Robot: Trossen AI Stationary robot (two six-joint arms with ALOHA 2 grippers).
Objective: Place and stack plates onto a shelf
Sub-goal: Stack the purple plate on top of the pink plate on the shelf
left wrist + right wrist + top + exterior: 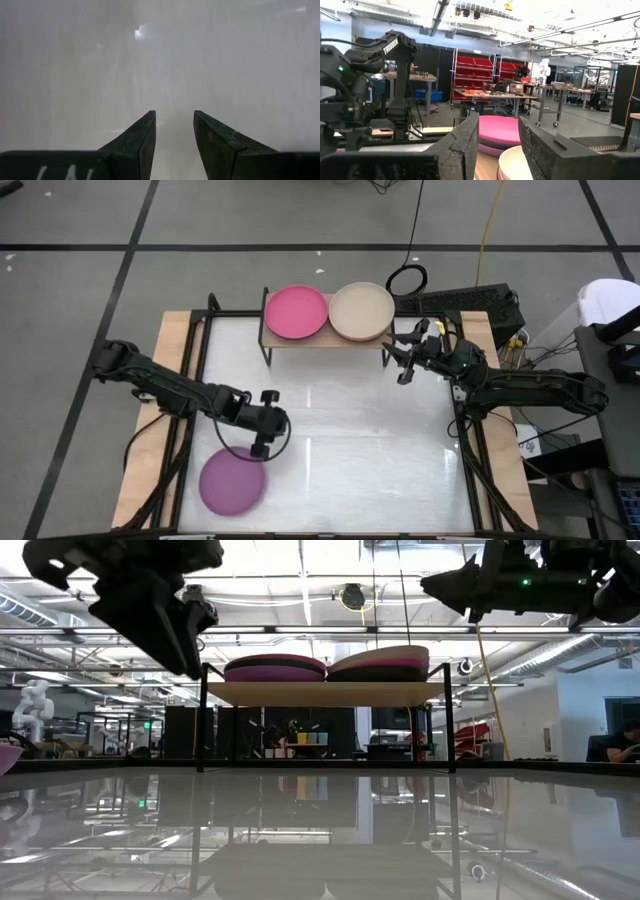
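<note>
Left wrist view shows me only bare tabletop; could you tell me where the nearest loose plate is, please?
Observer: A purple plate lies on the table beside the left gripper, near the table's left edge.
Operator: What is on the shelf?
Observer: The shelf carries two stacks, one topped by a magenta plate, the other by a beige plate.
Operator: And the right arm?
Observer: The right gripper hovers open by the shelf's right end.

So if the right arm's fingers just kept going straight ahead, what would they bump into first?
Probably the beige plate on the shelf, right ahead of the open right gripper; the pink plate lies beyond, though depth is unclear.
</note>
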